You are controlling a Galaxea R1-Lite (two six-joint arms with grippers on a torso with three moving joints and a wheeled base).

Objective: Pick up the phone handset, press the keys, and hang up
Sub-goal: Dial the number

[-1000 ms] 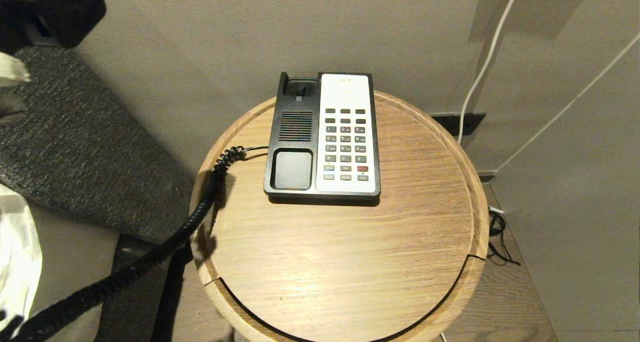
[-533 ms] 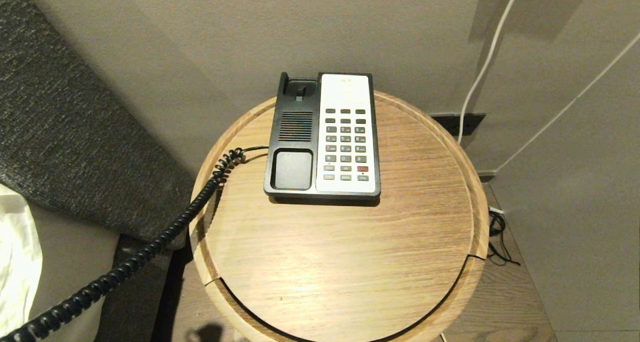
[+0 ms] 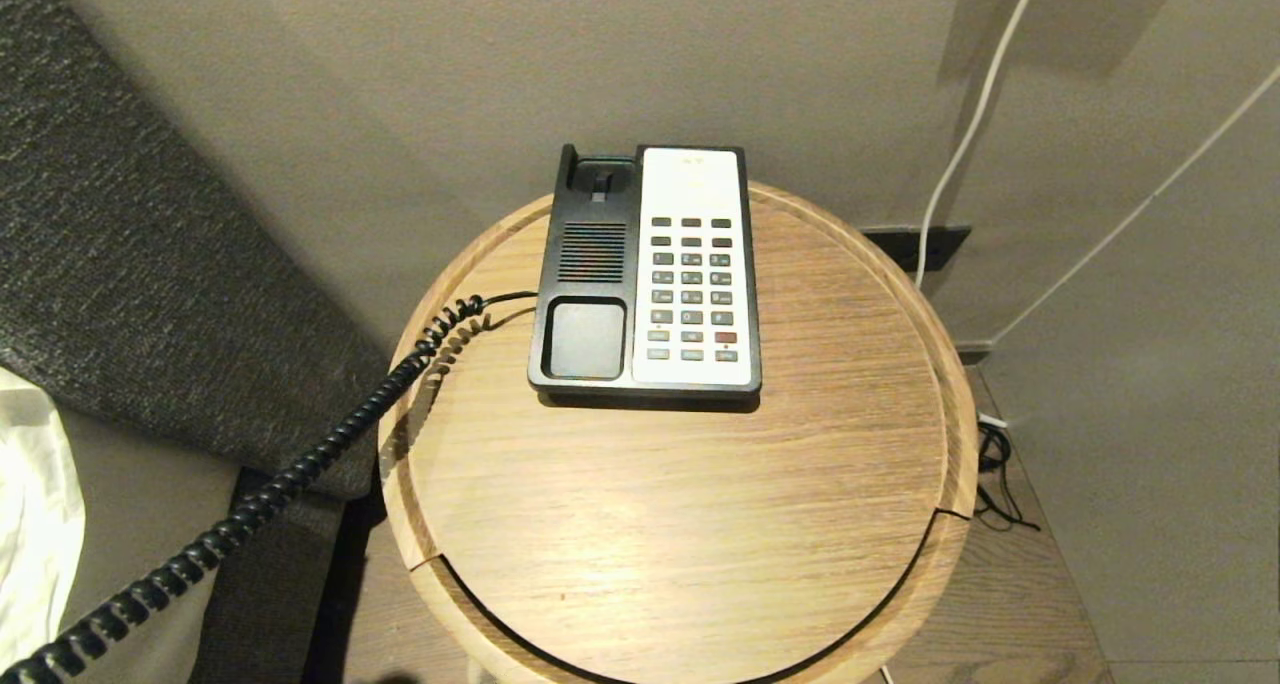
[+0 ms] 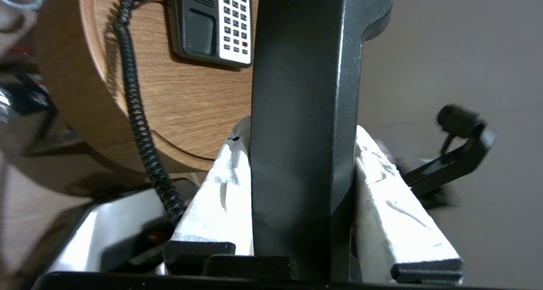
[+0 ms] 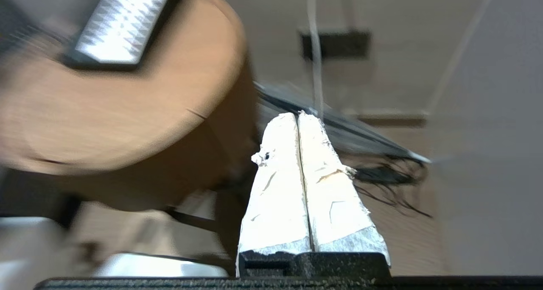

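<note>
The phone handset [image 4: 305,69], a long black receiver, stands between the white fingers of my left gripper [image 4: 303,126], which is shut on it off the table's near left side, outside the head view. Its coiled cord [image 3: 300,474] runs from the phone base [image 3: 585,264] over the table rim toward the lower left. The cradle on the base is bare. The keys [image 3: 691,289] sit in the white faceplate, one of them red. My right gripper [image 5: 299,114] is shut with nothing in it, low beside the table's right side, also outside the head view.
The phone stands at the back of a round wooden table [image 3: 960,444] with a raised rim, against a grey wall. White cables [image 3: 960,154] hang at the right and black wires [image 3: 1000,484] lie on the floor. Dark upholstery [image 3: 150,294] and white cloth [image 3: 30,524] are at the left.
A dark shape at the head view's top left has left the picture. The coiled cord has been drawn straighter toward the lower left. The phone base has not moved.
</note>
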